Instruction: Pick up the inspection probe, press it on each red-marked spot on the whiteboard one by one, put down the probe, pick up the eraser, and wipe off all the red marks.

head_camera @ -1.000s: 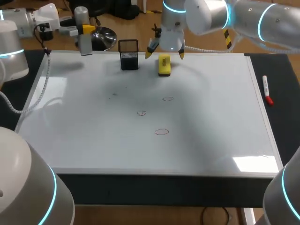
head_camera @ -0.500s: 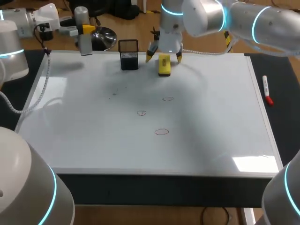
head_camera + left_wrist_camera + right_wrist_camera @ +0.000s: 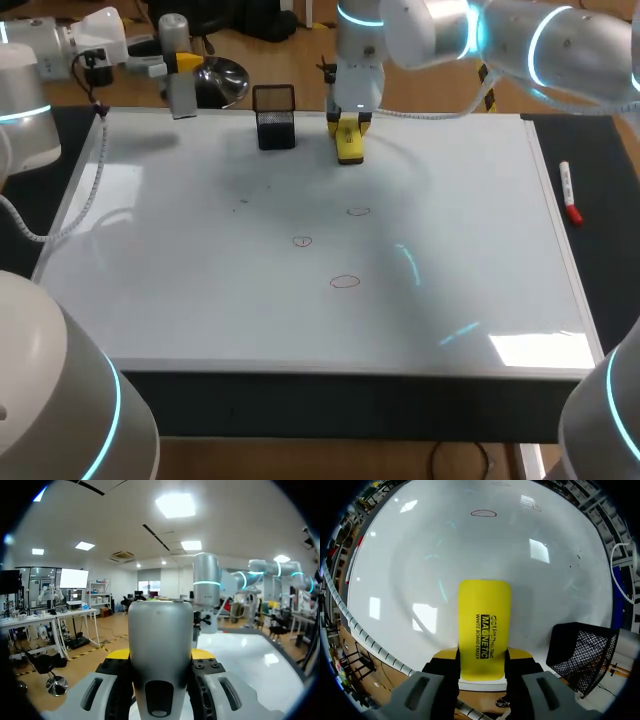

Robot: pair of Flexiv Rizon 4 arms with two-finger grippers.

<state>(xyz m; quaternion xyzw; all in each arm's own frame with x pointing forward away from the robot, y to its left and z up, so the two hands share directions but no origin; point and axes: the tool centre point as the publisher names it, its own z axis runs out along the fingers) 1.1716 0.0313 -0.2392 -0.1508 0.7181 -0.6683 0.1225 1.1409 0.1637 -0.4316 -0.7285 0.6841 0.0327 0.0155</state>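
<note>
Right gripper [image 3: 348, 124]: clenched on the yellow eraser [image 3: 350, 148], at the far edge of the whiteboard [image 3: 180, 290], near a black mesh holder [image 3: 275, 120]; left gripper [image 3: 185, 63]: grasping the grey probe [image 3: 182, 95], held upright by the board's far left corner. Three red marks [image 3: 344, 282]: mid-board, unwiped; red marker [image 3: 568, 192]: on the dark mat beside the board's right edge.

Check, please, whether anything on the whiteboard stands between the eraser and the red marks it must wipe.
Nothing visible does. Bare whiteboard runs from the eraser, held in the right gripper, to the three red marks; the black mesh holder stands aside.
</note>
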